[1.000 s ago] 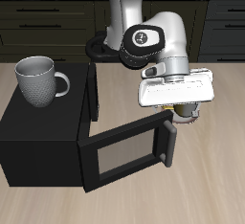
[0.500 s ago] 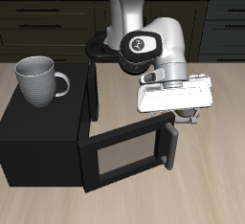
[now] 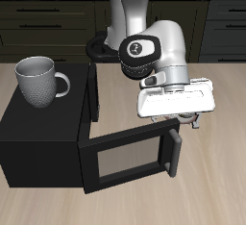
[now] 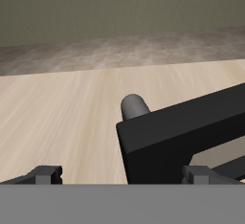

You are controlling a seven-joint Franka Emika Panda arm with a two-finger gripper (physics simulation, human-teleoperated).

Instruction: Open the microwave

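Note:
The microwave [image 3: 38,137] is a large black box at one side of the table. Its door [image 3: 125,159], with a greyish window, stands swung far out from the box. The grey bar handle [image 3: 173,150] is on the door's free end. My gripper [image 3: 183,121] hangs just above and behind that free end. In the wrist view the gripper [image 4: 122,175] is open, with its fingertips [image 4: 43,175] wide apart. The door's black edge [image 4: 182,132] and the handle's round end [image 4: 135,106] lie between them. I see no finger touching the handle.
A grey mug [image 3: 38,80] stands on top of the microwave. Dark cabinets with drawers [image 3: 38,17] run along the back behind the robot's base. Bare wooden table [image 3: 211,190] lies in front of the door and beside it.
My gripper has moved toward the table's front edge, and the door's free end has swung with it, so the door stands wider open.

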